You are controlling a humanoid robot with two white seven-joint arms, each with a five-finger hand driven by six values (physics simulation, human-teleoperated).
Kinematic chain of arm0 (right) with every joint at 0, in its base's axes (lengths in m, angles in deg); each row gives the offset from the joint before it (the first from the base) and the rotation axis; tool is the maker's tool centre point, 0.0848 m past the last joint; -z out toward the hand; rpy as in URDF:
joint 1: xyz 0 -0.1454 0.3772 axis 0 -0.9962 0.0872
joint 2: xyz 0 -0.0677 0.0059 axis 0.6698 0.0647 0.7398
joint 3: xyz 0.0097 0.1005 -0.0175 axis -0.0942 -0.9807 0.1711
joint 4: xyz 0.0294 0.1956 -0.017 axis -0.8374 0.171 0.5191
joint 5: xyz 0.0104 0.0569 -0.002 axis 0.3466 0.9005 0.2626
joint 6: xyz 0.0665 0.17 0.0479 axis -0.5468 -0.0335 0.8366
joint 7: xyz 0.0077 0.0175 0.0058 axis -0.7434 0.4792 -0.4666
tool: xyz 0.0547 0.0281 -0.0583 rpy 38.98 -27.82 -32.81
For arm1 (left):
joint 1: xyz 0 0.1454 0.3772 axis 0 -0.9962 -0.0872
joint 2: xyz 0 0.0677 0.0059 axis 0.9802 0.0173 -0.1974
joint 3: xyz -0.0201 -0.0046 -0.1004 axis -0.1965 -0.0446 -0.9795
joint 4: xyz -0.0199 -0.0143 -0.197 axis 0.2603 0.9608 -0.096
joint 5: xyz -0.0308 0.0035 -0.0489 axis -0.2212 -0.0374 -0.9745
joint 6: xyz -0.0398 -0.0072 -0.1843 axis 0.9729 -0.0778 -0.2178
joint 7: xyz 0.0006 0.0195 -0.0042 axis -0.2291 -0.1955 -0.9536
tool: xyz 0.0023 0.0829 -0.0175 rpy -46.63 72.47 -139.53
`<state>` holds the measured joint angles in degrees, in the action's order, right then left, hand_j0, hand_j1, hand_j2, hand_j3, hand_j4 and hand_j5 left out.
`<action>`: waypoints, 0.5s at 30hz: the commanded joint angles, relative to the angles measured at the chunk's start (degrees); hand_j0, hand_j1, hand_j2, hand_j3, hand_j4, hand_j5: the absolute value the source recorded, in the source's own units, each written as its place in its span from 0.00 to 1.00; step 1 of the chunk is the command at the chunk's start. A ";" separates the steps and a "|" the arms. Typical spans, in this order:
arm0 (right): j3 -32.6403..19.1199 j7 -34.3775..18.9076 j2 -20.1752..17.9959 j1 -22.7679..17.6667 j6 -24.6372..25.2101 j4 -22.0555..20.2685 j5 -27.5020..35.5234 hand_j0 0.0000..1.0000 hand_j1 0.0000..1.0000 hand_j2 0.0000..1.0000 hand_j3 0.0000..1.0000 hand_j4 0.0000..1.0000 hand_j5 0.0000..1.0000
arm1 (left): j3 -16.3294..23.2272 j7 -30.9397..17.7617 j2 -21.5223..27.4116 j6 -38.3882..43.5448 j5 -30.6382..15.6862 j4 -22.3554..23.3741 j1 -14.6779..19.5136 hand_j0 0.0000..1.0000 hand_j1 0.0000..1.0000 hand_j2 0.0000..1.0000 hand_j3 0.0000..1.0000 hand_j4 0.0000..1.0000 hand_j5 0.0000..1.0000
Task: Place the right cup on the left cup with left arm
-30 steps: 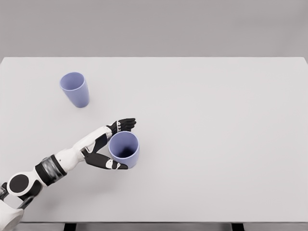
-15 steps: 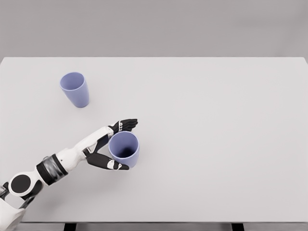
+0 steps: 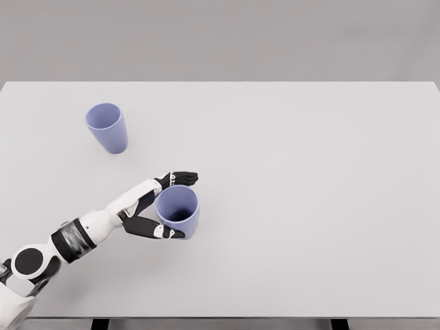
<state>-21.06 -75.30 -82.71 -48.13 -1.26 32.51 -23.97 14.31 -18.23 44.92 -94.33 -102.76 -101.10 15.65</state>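
Upright right cup (image 3: 178, 211), mouth up

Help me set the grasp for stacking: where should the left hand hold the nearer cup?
Around its side wall, from the left. The nearer cup stands upright with its mouth open, and the left hand already brackets it, fingers behind and thumb in front. That should leave its base free for the far cup.
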 commanded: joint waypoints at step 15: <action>0.00 0.07 0.00 0.00 -0.01 0.00 0.00 1.00 1.00 1.00 1.00 1.00 1.00 | -0.18 0.00 0.59 -1.10 -0.53 -0.59 0.26 0.66 0.66 0.66 0.66 0.66 0.66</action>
<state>-21.06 -75.28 -82.71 -48.13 -1.26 32.51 -23.97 14.14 -18.22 45.31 -95.28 -102.94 -101.59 15.91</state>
